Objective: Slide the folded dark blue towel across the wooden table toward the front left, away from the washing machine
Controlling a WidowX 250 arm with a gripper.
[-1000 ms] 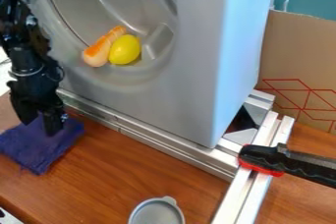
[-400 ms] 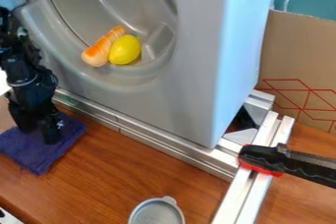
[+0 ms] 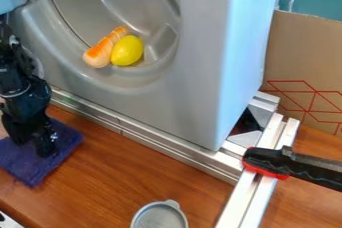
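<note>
Gripper (image 3: pixel 31 149) and purple cloth (image 3: pixel 63 137) have shifted slightly down the view. Cloth lies at left, near the metal rail (image 3: pixel 160 145); bare counter (image 3: pixel 127 177) extends to the grey dish (image 3: pixel 159 217). Gripper stands parted, touching cloth.

The gripper (image 3: pixel 33 146) covers part of the purple cloth (image 3: pixel 32 170), whose left side the picture's edge cuts off, and how the two meet cannot be made out. The round grey dish (image 3: pixel 159 218) is cropped at the bottom (as is a pale piece (image 3: pixel 7 223) in the corner, too little of it in sight to name). The lemon (image 3: pixel 127 51) hides some of the orange-and-cream thing (image 3: pixel 98 57).
</note>
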